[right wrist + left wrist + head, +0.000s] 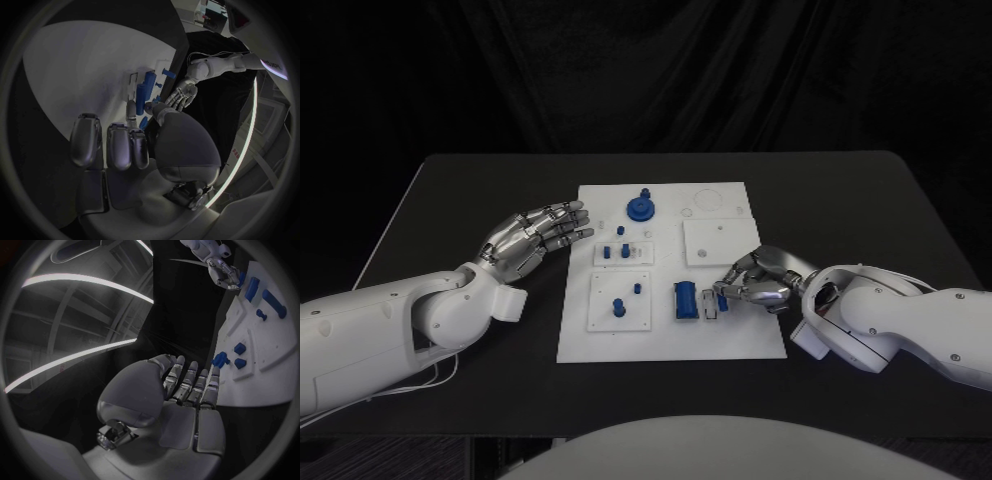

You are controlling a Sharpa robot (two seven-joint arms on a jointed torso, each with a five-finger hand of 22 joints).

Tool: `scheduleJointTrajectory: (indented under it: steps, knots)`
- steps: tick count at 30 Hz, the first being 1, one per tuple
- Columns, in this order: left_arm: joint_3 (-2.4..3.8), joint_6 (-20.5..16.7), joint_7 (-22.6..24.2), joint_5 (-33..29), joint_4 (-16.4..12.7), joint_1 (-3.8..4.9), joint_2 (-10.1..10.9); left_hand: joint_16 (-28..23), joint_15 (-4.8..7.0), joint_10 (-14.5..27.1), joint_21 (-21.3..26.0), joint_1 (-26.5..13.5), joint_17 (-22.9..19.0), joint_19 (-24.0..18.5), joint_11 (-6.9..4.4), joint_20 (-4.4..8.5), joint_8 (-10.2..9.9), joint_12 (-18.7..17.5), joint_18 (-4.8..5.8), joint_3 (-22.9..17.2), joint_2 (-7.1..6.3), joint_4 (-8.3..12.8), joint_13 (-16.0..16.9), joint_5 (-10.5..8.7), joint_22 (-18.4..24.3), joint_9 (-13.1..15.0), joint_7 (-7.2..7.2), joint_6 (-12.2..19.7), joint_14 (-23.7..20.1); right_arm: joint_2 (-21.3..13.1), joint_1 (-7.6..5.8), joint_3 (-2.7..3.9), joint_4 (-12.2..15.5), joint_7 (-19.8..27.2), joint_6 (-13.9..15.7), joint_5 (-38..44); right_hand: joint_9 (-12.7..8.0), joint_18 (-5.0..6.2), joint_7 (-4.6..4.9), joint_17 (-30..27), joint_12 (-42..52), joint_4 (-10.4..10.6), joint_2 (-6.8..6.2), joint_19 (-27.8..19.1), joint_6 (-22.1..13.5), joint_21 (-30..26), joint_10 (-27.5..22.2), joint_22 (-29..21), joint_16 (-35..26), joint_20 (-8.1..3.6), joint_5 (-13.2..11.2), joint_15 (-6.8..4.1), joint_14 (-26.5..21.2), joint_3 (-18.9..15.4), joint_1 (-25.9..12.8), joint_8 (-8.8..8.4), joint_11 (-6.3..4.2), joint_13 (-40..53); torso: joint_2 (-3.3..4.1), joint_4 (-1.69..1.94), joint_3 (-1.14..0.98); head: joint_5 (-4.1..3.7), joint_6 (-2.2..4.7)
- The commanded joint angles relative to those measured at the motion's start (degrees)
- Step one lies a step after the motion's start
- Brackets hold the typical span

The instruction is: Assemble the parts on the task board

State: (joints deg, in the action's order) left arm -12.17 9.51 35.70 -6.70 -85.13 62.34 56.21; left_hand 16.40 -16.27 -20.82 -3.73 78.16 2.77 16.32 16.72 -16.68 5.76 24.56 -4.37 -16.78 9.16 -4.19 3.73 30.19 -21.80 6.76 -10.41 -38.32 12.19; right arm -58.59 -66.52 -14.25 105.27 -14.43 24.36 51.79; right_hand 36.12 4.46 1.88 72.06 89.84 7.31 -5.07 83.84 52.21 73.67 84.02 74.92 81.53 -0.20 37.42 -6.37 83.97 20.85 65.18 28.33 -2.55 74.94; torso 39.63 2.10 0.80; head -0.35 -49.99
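The white task board (733, 340) lies in the middle of the black counter (877, 200), with black curtain behind. On it, a round blue gear-like part (642, 208) stands near the far edge. Two small blue pegs (623, 248) stand in a raised white block below it, and two more (620, 305) in a larger block nearer the robot. A bare white square plate (720, 240) sits to the right. The long blue part (687, 301) lies flat, its long axis running toward and away from the robot.

The right hand (750, 285) hovers above the board just beside this part, fingers (727, 292) curled at a small pale piece (718, 303); whether they pinch it I cannot tell. The left hand (538, 238) hovers at the board's left edge, fingers (568, 222) spread, holding nothing.
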Motion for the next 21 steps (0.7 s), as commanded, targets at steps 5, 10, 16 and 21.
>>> scheduleJointTrajectory:
  steps: [5, 10, 16, 21]
  knots:
    - [0.05, 1.0, 0.6, -0.2, 0.1, -0.2, -0.3, 0.3, -0.1, -0.4, 0.2, -0.6, 0.0, 0.1, -0.16, -0.06, 0.2, 0.1, 0.12, -0.4, -0.12, 0.0, 0.1, 0.31, 0.0, 0.0, -1.9, -0.4, 0.0, 1.3, 0.14, 0.0, -1.3, -0.8, -1.2, 3.2, 0.0, -0.85, 0.03, 0.0, 0.2, -0.7, 0.01, 2.3, 0.5, -0.1, 6.0, 10.3, 0.0, 0.4, -0.9, 0.39, 3.1, 0.4, -1.4, -0.1, 0.21, 15.1, -0.08, 0.04, 0.16, -0.01, -0.01]
    - [0.05, 1.0, 0.6, -0.2, 0.1, -0.25, -0.3, 0.3, -0.1, -0.4, 0.2, -0.6, 0.0, 0.1, -0.16, -0.06, 0.2, 0.1, 0.12, -0.4, -0.12, 0.0, 0.1, 0.31, 0.0, 0.0, -1.9, -0.4, 0.0, 1.8, 0.28, -0.01, -1.8, -2.1, -2.1, 5.2, 0.0, -0.81, -0.12, -0.2, 0.2, -0.7, 0.2, 2.2, 0.7, -0.2, 6.0, 10.3, -0.1, 0.36, -2.9, 0.3, 3.1, -0.1, -1.7, 0.05, 0.08, 15.1, -0.08, -0.07, 0.13, 0.47, -0.01]
    - [0.05, 1.0, 0.6, -0.2, 0.1, -0.29, -0.3, 0.3, -0.1, -0.4, 0.2, -0.6, 0.0, 0.1, -0.16, -0.06, 0.2, 0.1, 0.12, -0.4, -0.12, 0.0, 0.1, 0.31, 0.0, 0.0, -1.9, -0.4, 0.0, 2.0, 0.46, -0.01, -2.0, -3.4, -3.1, 6.4, -0.2, -0.79, -0.06, -0.5, 0.2, -0.2, 0.53, 2.1, 0.4, -0.3, 6.0, 10.2, -0.2, 0.35, -6.4, 0.31, 3.0, -1.0, -2.5, -0.08, 0.12, 15.1, -0.15, 0.01, 0.21, 0.43, -0.01]
    - [0.05, 1.1, 0.5, -0.2, 0.2, -0.33, -0.3, 0.3, -0.1, -0.3, 0.2, -0.6, 0.0, 0.1, -0.19, -0.06, 0.2, 0.0, 0.12, -0.6, -0.12, -0.1, 0.0, 0.32, 0.0, 0.0, -1.92, -0.4, 0.0, 2.3, 0.53, -0.01, -2.1, -4.0, -3.6, 6.7, -0.3, -0.77, 0.01, -0.6, 0.2, 0.3, 0.68, 2.1, 0.4, -0.4, 6.0, 10.2, -0.2, 0.38, -8.4, 0.36, 3.0, -1.6, -3.2, -0.13, 0.18, 15.1, -0.06, 0.01, 0.06, 0.31, -0.01]
